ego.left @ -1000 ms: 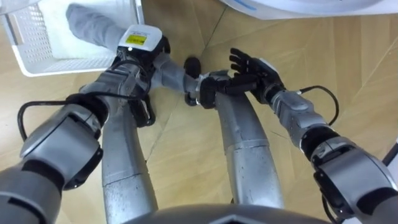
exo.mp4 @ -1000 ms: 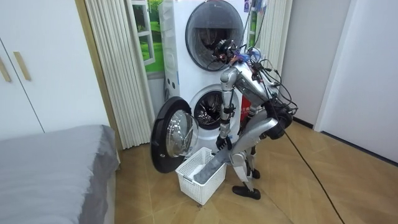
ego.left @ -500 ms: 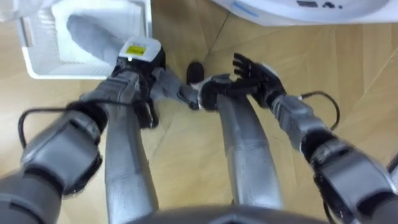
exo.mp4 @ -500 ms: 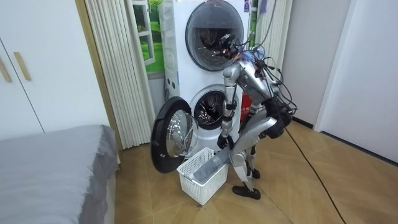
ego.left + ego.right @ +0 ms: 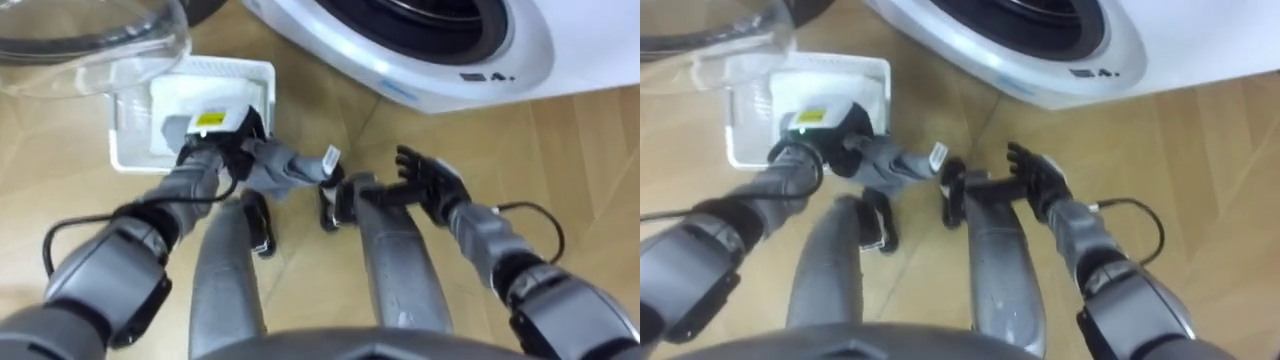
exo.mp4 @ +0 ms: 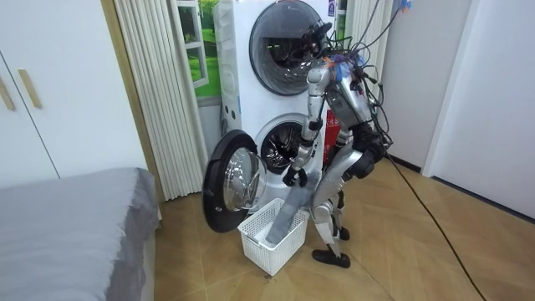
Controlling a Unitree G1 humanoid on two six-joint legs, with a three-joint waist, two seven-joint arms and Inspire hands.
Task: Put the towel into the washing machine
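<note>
straightening up since the earlier frame, drawing the towel [image 5: 278, 170] higher out of the basket [image 5: 215, 66]. clutching it in the left hand [image 5: 222, 148], fingers curled round; long axis hanging steeply, lower end trailing in the basket. holding the right hand [image 5: 428, 182] spread and empty, right of the towel. facing the washing machine [image 5: 470, 62], its opening lying far and right of the left hand, door [image 5: 100, 35] standing open far left.

Basket [image 5: 255, 70] on floor [image 5: 600, 150], left of washing machine [image 5: 520, 50] opening, under open door [image 5: 100, 30]; towel [image 6: 288, 209] lower end apparently in basket.
</note>
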